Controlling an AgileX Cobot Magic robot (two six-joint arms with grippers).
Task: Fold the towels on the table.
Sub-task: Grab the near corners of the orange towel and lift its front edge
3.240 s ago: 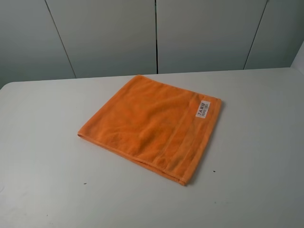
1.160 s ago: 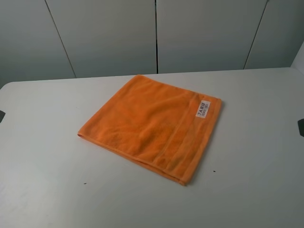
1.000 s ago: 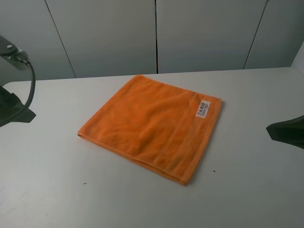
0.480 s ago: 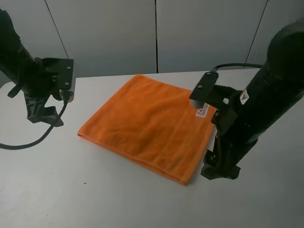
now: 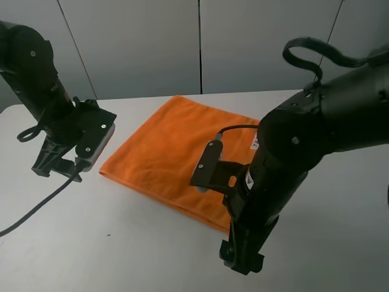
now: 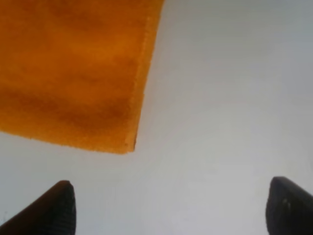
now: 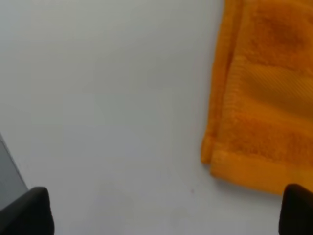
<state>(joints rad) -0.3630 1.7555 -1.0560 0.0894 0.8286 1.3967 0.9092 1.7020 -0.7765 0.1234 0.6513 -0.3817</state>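
Currently the towel (image 5: 176, 152) lies between left tool (image 6: 171, 205) and right tool (image 7: 166, 210), both spread, empty

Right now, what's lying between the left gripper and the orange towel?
Only bare white table. In the left wrist view, the left gripper, jaws open, has a strip of plain tabletop between it and the corner of the towel.

Bulky matte-black arms (image 5: 292, 152) with black cables (image 5: 331, 53) attached.
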